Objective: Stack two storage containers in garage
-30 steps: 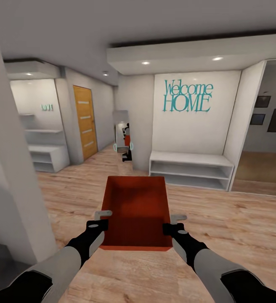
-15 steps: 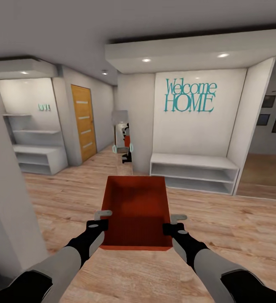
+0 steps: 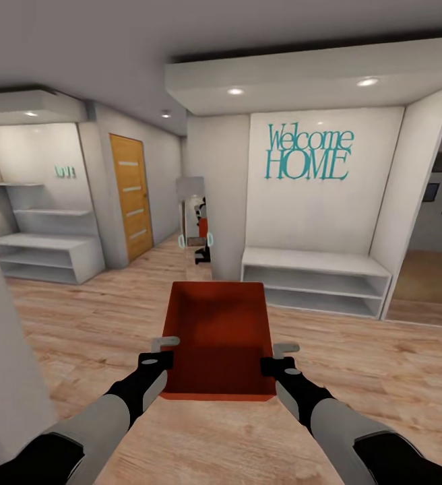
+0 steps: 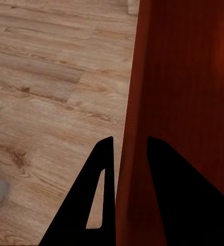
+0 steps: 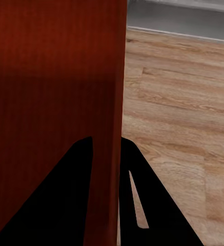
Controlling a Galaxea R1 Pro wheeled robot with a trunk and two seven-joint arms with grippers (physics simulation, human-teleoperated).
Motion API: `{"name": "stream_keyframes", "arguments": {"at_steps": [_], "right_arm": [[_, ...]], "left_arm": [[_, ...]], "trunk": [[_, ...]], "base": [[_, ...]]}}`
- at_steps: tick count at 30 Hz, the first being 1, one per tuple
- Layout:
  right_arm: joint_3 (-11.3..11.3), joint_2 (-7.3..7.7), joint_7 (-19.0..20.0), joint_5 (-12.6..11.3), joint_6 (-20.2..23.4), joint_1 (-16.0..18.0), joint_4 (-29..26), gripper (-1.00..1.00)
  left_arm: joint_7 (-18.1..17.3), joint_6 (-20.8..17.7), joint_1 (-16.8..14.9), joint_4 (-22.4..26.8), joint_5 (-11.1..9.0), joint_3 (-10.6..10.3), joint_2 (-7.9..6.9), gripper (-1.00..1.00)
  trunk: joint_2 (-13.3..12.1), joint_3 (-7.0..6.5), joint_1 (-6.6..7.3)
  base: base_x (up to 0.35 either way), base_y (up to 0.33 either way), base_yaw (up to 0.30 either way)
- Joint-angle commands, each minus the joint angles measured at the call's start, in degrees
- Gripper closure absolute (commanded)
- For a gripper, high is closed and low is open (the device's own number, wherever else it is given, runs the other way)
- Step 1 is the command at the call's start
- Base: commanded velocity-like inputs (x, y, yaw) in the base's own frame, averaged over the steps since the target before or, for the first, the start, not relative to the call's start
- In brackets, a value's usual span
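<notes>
We carry one orange-red rectangular open-topped storage container (image 3: 219, 337) out front at mid height, above the light wood plank floor (image 3: 383, 364), open side up. Left gripper (image 3: 159, 360) clamped on the container's left wall near the close corner; in the left wrist view its black fingers (image 4: 104, 195) sit one on each side of the thin red wall (image 4: 135, 128), outer finger over the planks, inner finger against the inside of the bin. Right gripper (image 3: 277, 364) same deal on the right wall, black fingers (image 5: 135, 195) straddling the red wall (image 5: 112, 102) in the right wrist view. Ahead: white wall with teal "Welcome HOME" lettering (image 3: 307, 153), a low white open shelf bench (image 3: 315, 279) under it. Left of that a corridor with an orange wooden door with pale horizontal strips (image 3: 131, 195), and further left white stepped wall shelves (image 3: 36, 236). A tall narrow mirror (image 3: 195, 222) on the corridor corner shows a robot reflection
</notes>
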State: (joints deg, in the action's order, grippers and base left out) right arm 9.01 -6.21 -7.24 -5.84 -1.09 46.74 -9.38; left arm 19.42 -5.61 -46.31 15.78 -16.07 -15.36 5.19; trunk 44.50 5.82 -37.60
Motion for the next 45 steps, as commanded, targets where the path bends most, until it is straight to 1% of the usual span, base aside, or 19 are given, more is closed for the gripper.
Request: {"name": "stream_keyframes", "arguments": {"at_steps": [1, 31, 45], "right_arm": [[0.3, -0.03, -0.2, -1.5, -0.1, 0.0, 0.2, 1.0], [0.3, -0.03, -0.2, -1.5, 0.2, 0.0, 0.2, 1.0], [0.3, 0.14, -0.2, -1.5, 0.3, 0.0, 0.2, 1.0]], "left_arm": [[0.6, -0.3, -0.1, 1.0, 0.8, 0.9, 0.0, 1.0], [0.6, -0.3, -0.1, 1.0, 0.8, 0.9, 0.0, 1.0], [0.6, -0.3, -0.1, 1.1, 0.8, 0.9, 0.0, 1.0]], "trunk": [[0.1, 0.1, -0.05], [0.1, 0.1, -0.05], [0.1, 0.1, -0.05]], "base": [[0.322, 0.0, 0.0], [0.322, 0.0, 0.003], [0.322, 0.0, 0.241]]}}
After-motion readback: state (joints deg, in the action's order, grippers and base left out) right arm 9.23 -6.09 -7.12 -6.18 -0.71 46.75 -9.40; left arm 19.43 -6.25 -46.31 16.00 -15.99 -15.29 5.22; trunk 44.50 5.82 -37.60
